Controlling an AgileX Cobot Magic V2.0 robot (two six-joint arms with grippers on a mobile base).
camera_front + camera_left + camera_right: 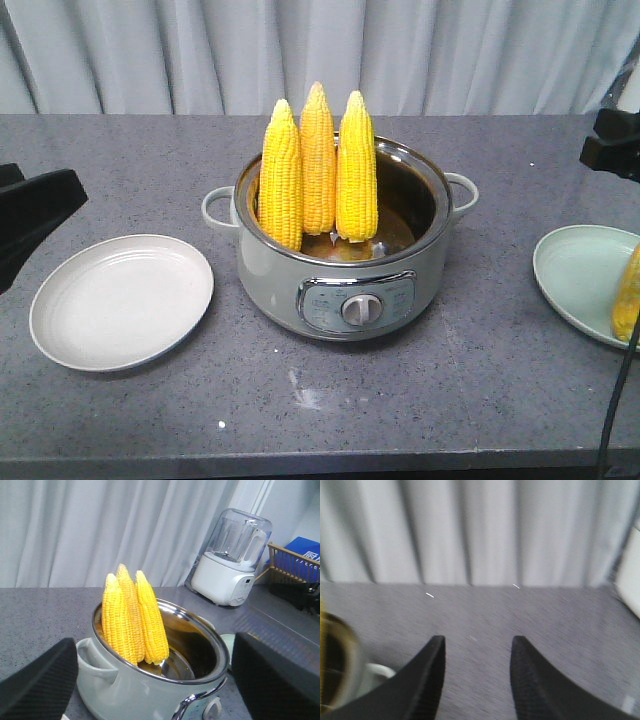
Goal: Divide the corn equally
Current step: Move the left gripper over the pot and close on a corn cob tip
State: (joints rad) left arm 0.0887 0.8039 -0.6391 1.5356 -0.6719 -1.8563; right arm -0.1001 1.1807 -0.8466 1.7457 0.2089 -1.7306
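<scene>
Three cobs to one, by the count, so well short of even. Nearest, left of the pot [345, 270]: white plate [120, 300], bare, with no share yet. Right of the pot: green plate [580, 275], carrying one cob [628, 295], half cut off by the frame edge. Inside the pot: three cobs of corn [318, 170], upright, points up, bunched toward the pot's left side and touching one another. Well left of the pot, left gripper [152, 642], spread wide and empty, facing the cluster. Up and right of the pot, right gripper [478, 640], parted moderately, holding nothing, aimed past the pot's handle toward the curtain [480, 530]. Beyond the pot, a blender [232, 555] by the curtain, out of the way.

Likely step: fetching a cob for the white plate with the left gripper. Pick the outermost cob on the left, not the middle one. Close across mid-length, above the rim, squarely over the kernels. Avoid the tapered tip: thin, probably slippery. Lift straight up until clear of the rim before swinging left, to avoid toppling the neighbours or dragging the pot. Lay flat, well inside the plate, to prevent rolling off.
</scene>
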